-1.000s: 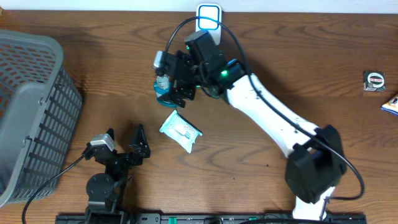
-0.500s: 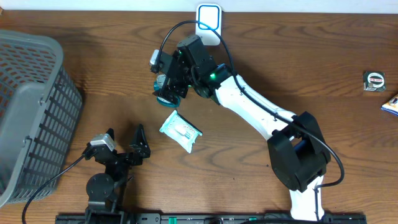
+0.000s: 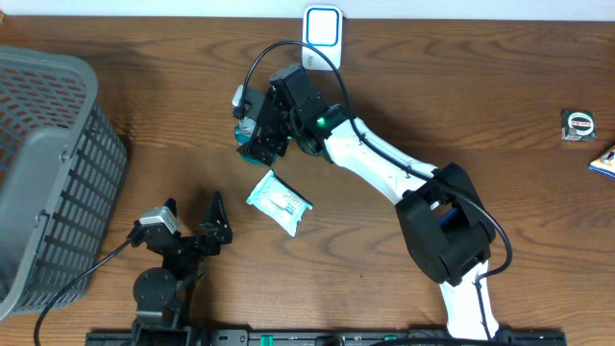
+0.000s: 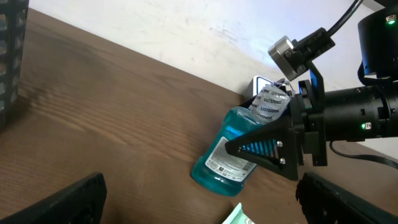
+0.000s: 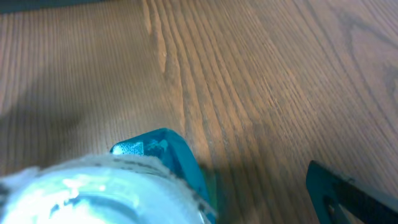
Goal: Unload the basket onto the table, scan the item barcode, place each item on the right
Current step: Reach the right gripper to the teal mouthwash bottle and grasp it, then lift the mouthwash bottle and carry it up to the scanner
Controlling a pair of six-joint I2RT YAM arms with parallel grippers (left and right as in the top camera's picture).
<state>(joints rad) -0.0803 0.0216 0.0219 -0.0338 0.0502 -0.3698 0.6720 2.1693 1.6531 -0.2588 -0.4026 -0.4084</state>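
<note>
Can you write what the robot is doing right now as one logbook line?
right gripper: open, straddling mouthwash bottle | bottle: base on table | left gripper: open, empty | wipes packet: on table nearby

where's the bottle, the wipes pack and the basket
bottle (image 4: 225,163), left wrist view, on its label
wipes pack (image 3: 279,203), overhead view, on its middle
basket (image 3: 82,183), overhead view, on its side wall

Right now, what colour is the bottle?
Teal blue bottle with a white label; left wrist view shows it best.
</note>
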